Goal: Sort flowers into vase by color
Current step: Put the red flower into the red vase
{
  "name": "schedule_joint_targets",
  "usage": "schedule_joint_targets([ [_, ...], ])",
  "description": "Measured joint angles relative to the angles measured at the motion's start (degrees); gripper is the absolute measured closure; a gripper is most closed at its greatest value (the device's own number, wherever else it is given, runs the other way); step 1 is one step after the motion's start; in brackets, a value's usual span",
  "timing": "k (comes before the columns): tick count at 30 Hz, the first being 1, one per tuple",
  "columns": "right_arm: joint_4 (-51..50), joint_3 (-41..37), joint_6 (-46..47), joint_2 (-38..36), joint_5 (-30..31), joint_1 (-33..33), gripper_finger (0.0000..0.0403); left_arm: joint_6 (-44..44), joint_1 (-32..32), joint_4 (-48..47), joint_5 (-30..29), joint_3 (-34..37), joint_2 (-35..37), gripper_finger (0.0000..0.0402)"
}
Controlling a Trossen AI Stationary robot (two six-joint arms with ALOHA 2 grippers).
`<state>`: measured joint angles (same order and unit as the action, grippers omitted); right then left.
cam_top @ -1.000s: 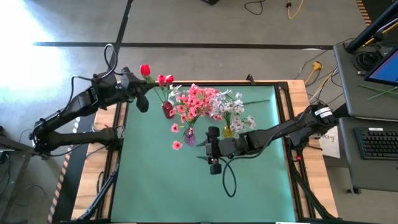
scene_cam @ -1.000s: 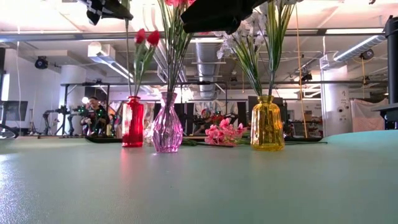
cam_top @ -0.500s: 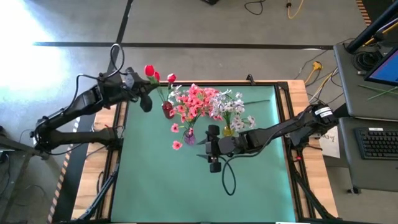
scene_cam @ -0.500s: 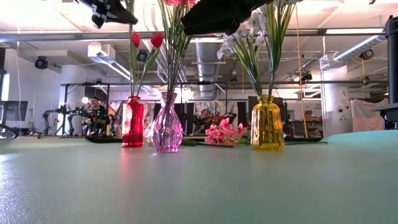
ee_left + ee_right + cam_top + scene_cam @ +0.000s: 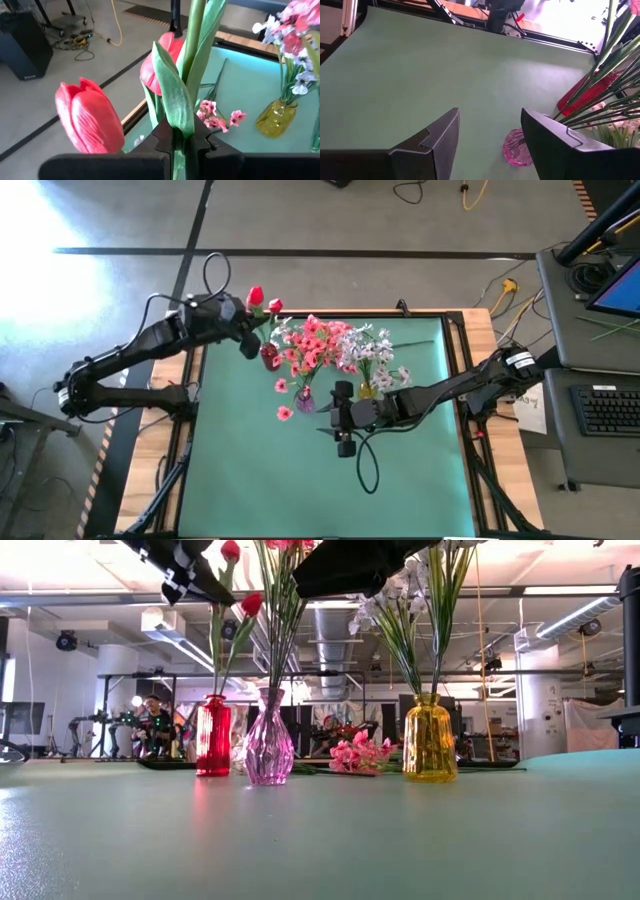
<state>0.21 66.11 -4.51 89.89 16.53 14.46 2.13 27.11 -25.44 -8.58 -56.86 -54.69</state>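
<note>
— Holding anything yet? Which arm matters?

— Left gripper is clamped on the green stem of the red flowers, up above the far left of the counter. The stem runs near upright, and the red vase sits just right of and below it.

— And the other arm?

— Right gripper hangs with its jaws apart, empty, over the middle of the counter near the pink vase. One pink flower lies flat beyond, by the yellow vase.

The left gripper has carried its red tulip toward the table's middle, closer to the red vase. From table height, that bloom now sits lower, still above the other red tulip.
</note>
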Motion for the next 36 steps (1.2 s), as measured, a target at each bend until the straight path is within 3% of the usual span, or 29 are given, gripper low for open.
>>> schedule_joint_targets([
  [10, -0.6, 0.0, 0.0, 0.0, 0.0, 0.0, 0.0197, 0.5, 0.0, -0.2, 0.0, 0.0, -0.4, 0.0358],
  [21, -1.0, 0.0, 2.1, -0.6, 0.0, 0.0, 0.0197, 1.9, 0.0, -5.8, 0.0, -0.4, 0.4, 0.0221],
  [26, -1.3, 0.0, 3.3, -2.3, -3.3, 0.3, 0.0197, 1.9, 0.0, -10.5, 0.0, -2.9, 1.4, 0.0171],
  [36, -2.0, 0.0, 8.1, -8.5, -9.5, 0.3, 0.0197, 3.9, 0.0, -19.0, 0.1, -8.2, 2.6, 0.0153],
])
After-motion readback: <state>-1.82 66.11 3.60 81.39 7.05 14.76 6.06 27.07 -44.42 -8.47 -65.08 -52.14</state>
